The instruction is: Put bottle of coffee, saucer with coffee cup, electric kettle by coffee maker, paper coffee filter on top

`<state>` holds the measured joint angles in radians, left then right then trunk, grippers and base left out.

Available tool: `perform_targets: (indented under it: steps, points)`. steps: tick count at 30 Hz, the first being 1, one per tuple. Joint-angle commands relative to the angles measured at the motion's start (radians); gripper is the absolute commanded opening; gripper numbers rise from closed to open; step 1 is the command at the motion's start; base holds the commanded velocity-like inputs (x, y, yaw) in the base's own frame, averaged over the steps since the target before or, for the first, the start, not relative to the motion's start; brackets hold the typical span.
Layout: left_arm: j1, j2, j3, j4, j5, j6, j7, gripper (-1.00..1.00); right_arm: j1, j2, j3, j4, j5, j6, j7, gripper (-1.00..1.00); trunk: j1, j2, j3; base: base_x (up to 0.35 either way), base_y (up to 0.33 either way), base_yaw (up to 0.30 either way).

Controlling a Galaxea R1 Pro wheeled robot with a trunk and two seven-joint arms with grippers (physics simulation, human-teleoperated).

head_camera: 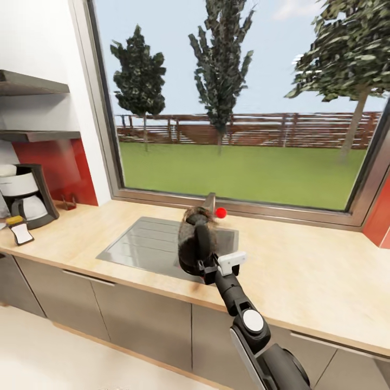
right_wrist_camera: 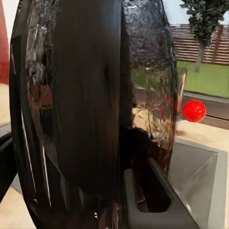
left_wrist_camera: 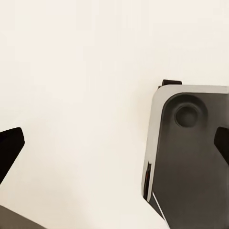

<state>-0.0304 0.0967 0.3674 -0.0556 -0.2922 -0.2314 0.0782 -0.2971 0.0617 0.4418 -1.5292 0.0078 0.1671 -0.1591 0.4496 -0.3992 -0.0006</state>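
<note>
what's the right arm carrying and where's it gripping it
The right gripper holds the dark electric kettle by its handle, above the sink. The left gripper holds nothing.

Black-jointed right arm (head_camera: 254,330) with white discs, white wrist block.

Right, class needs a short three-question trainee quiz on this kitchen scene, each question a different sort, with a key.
1. True or false: the right gripper holds the electric kettle above the sink.
2. Multiple choice: the coffee maker stands (A) at the countertop's left end, (B) inside the sink, (C) on the shelf.
3. Fill in: the small ball on the faucet behind the kettle is coloured ____.

Key: 1 true; 2 A; 3 red.
</note>
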Motion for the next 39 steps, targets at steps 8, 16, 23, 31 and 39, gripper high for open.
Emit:
perform_targets:
  steps: [8, 16, 23, 31, 39]
  points:
    - [0.000, 0.000, 0.005, 0.002, -0.011, -0.005, 0.004, 1.00, 0.000, 0.000, 0.003, -0.002, 0.003, 0.006, -0.007, -1.00, 0.000, -0.001, 0.009, 0.000, 0.000, 0.210]
    - [-0.001, 0.000, 0.011, 0.002, -0.008, -0.004, 0.005, 1.00, 0.000, 0.000, 0.003, -0.002, 0.003, 0.006, -0.007, -1.00, 0.000, -0.001, 0.018, 0.000, 0.000, 0.210]
    - [-0.001, 0.000, 0.013, 0.002, -0.006, -0.004, 0.005, 1.00, 0.000, 0.000, 0.003, -0.002, 0.003, 0.006, -0.007, -1.00, 0.000, -0.001, 0.026, 0.070, 0.127, 0.210]
    - [-0.001, -0.002, 0.013, 0.001, -0.006, -0.005, 0.005, 1.00, 0.000, 0.000, 0.004, 0.000, 0.002, 0.006, -0.006, -1.00, 0.000, -0.001, 0.035, 0.132, 0.280, 0.210]
    - [-0.001, -0.002, 0.013, 0.000, -0.005, -0.005, 0.005, 1.00, 0.000, 0.000, 0.005, 0.001, 0.003, 0.007, 0.067, -1.00, 0.000, -0.001, 0.040, 0.153, 0.288, 0.132]
